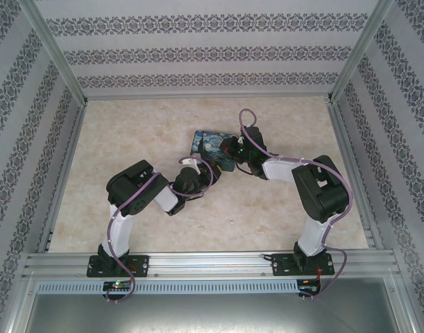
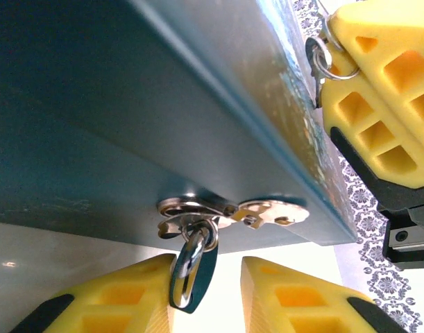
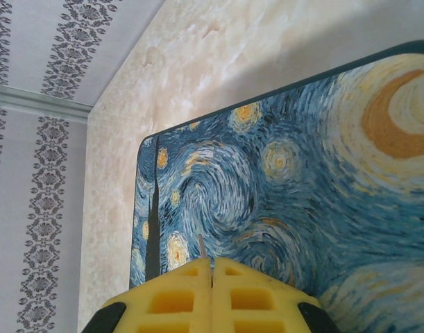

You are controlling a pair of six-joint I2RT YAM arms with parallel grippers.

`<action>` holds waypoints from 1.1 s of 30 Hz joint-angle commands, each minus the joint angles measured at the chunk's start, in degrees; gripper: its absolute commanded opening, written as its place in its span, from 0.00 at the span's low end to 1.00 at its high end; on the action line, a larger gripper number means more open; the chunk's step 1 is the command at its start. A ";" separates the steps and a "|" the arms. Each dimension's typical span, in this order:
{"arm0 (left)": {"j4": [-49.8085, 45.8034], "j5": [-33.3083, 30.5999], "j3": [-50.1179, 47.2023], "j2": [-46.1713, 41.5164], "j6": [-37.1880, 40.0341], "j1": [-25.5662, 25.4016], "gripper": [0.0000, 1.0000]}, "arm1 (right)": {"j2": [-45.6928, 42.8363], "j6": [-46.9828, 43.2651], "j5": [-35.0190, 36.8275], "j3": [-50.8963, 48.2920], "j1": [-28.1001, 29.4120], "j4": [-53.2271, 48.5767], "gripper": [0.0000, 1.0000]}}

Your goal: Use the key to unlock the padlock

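The padlock, a small dark-teal body on a silver shackle, hangs from the metal hasp on the front wall of the blue-and-yellow swirl-painted box. My left gripper is open just below the hasp, and the padlock rests against its left finger. My right gripper is shut on the key, a thin grey sliver poking out between its fingertips above the box lid. In the left wrist view the right fingers show at the upper right with a key ring beside them.
The box sits mid-table on the marbled surface. Patterned walls enclose the left, right and back. An aluminium rail runs along the near edge by the arm bases. Both forearms crowd close to the box.
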 commanded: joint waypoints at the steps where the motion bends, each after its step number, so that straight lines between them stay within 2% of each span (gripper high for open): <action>1: -2.94 -0.46 -0.47 1.92 -0.38 0.77 0.26 | 0.38 0.05 0.08 -1.82 -0.54 -3.01 0.00; 5: -2.78 -0.42 -0.37 2.00 -0.46 0.87 0.22 | 0.32 0.05 -0.11 -1.85 -0.67 -2.98 0.00; 12: -2.77 0.11 -0.33 2.31 -0.89 1.01 0.10 | -0.61 0.05 -0.80 -1.42 -0.92 -3.40 0.00; 19: -4.97 1.32 -0.59 0.60 -2.27 1.64 0.00 | -6.50 -1.46 -3.78 -0.20 -2.92 -6.11 0.00; 25: -14.13 3.37 -0.20 -4.58 -1.79 2.50 0.00 | -14.18 -2.40 -8.28 -3.85 -3.74 -7.15 0.00; 33: -21.07 7.32 0.22 -9.36 -0.18 4.35 0.00 | -25.00 -0.75 -17.73 -17.81 -4.19 -2.83 0.00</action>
